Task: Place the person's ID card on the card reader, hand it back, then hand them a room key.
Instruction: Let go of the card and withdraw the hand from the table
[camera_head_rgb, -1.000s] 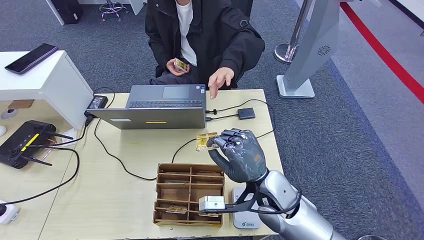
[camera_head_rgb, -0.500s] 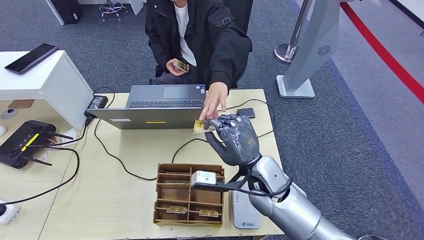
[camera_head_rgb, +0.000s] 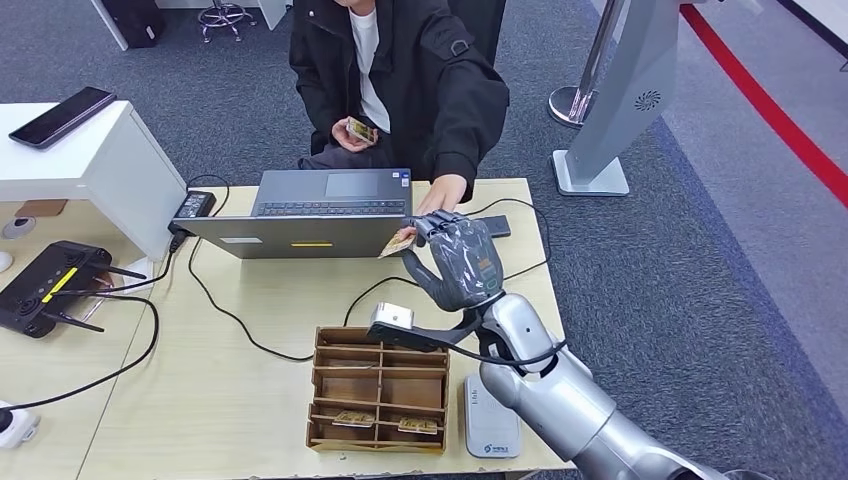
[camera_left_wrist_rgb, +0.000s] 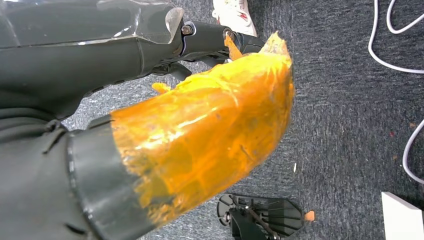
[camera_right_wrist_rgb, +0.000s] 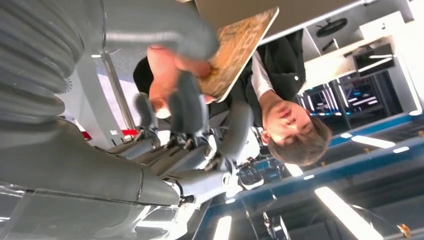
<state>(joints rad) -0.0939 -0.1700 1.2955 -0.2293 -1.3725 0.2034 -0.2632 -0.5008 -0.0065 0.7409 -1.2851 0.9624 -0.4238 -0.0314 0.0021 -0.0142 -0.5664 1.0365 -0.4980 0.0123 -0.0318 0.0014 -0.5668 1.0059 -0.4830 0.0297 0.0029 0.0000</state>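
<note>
Grey carpet surrounds a pale wooden desk (camera_head_rgb: 250, 330) where a person in a black jacket (camera_head_rgb: 420, 80) sits behind an open laptop (camera_head_rgb: 320, 210). From the head view, the robot's right hand (camera_head_rgb: 458, 262) is raised over the far part of the desk, just in front of the laptop's corner, pinching a gold-patterned card (camera_head_rgb: 399, 243) between thumb and fingers. The card juts out from the hand toward the laptop. The person's hand (camera_head_rgb: 443, 193) reaches across and meets the robot's hand from behind. Their other hand holds a second card (camera_head_rgb: 361, 129) near their lap. Nearer the robot sit a brown compartment tray (camera_head_rgb: 375, 385) with two small cards inside and a white card reader (camera_head_rgb: 490, 420) just beside it. The right wrist view shows the card (camera_right_wrist_rgb: 235, 50) close up, with the person's fingers (camera_right_wrist_rgb: 162, 65) touching the robot's fingers. I cannot tell the left hand's state; its wrist view looks at carpet past an orange-taped part.
</note>
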